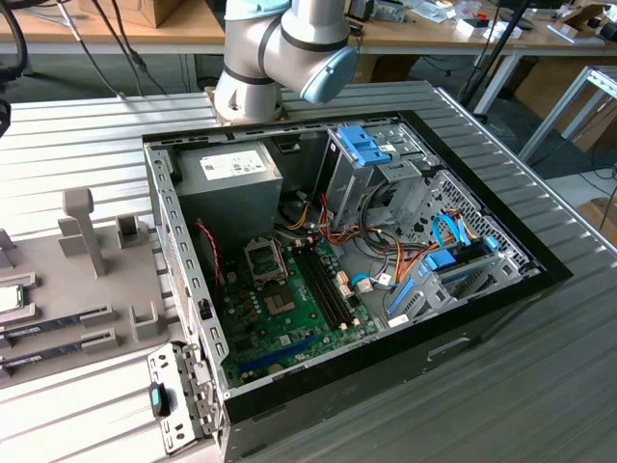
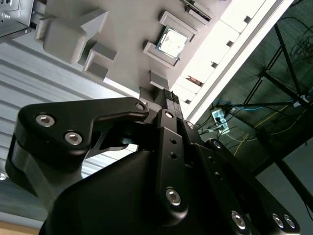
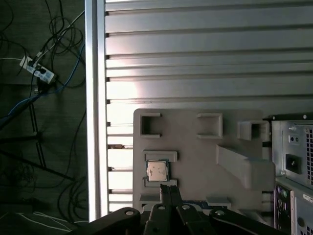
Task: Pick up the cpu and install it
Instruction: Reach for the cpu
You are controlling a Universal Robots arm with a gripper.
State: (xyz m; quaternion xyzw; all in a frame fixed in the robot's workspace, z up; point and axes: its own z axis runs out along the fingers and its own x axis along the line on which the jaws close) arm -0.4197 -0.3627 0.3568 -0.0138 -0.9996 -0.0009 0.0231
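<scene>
arm (image 1: 280, 48) elbow at case's (image 1: 463, 318) far edge | gripper (image 3: 169, 187) above tray (image 3: 195, 142), fingers pressed together, empty | cpu (image 3: 157, 171) in tray, untouched

The exterior view looks steeply down from high and to one side onto the ribbed tabletop (image 1: 540, 386). It stands far enough off to take in the whole open computer case (image 1: 386, 371), with the arm (image 1: 280, 48) at the case's far side and the grey holder plate (image 1: 116, 280) at the exterior view's left. The first wrist view faces straight down from well above that plate (image 3: 195, 161), also taking in the tabletop's edge and the floor beyond. The second wrist view looks slantwise past the jaws' black housing, close before its lens, toward the same plate (image 2: 132, 29). All three views share the plate and the cpu (image 1: 8, 297) (image 3: 157, 171) (image 2: 172, 41). Both wrist views share the power strip (image 3: 36, 70) (image 2: 218, 117) on the floor.
</scene>
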